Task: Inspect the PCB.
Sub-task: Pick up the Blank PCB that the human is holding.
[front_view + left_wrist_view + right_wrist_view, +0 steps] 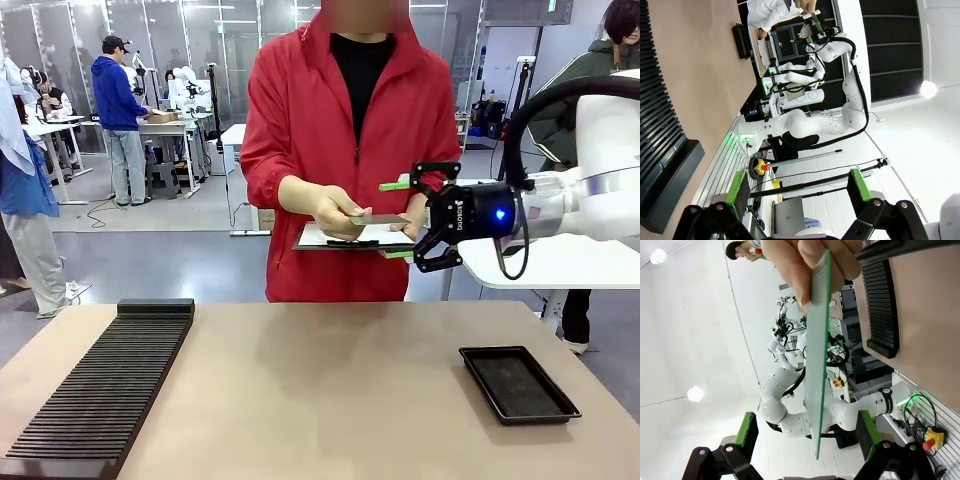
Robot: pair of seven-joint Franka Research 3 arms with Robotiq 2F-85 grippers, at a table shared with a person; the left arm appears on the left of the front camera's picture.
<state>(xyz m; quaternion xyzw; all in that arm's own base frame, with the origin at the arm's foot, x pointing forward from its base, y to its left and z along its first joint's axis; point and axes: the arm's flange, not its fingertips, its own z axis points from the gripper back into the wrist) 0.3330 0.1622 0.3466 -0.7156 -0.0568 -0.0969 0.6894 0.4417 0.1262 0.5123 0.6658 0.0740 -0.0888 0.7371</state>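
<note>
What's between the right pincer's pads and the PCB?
Nothing. In the right wrist view the PCB, held by the person's hand, hangs edge-on between the open right pincer's pads, bare gap on each side.

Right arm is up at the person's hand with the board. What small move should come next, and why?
Probably close the right gripper on the PCB. Its jaws stand open, and in the right wrist view the board's free end reaches between the green pads, apparently touching neither, while the person's hand holds the far end.
</note>
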